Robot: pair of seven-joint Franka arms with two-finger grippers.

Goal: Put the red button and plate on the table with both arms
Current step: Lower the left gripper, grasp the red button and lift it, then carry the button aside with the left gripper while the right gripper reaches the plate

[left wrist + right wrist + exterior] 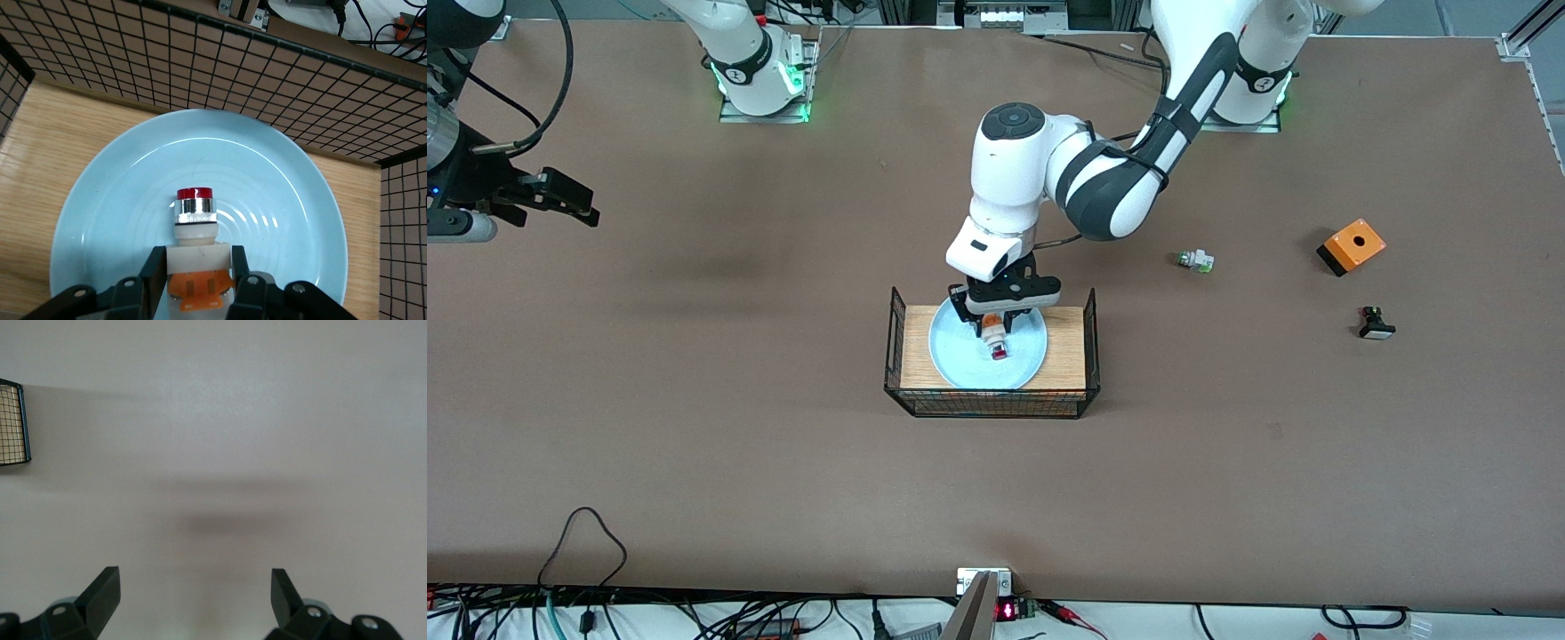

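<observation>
The pale blue plate (960, 360) lies on the wood top of a black wire rack (991, 407) at the middle of the brown table (694, 444). My left gripper (997, 325) is over the plate and shut on the red button (998, 343), with its fingers on the white body between the orange block and the red tip. The left wrist view shows the left gripper (198, 259), the button (195, 223) and the plate (113, 200) under it. I cannot tell whether the button touches the plate. My right gripper (569, 203) is open and empty, over bare table (233, 420) at the right arm's end; the right wrist view shows the right gripper (195, 585).
The rack's wire walls (280, 87) rise around the plate. Toward the left arm's end lie a white part with a green tip (1195, 260), an orange box (1352, 245) and a black part with a white cap (1376, 324). A rack corner (12, 420) shows in the right wrist view.
</observation>
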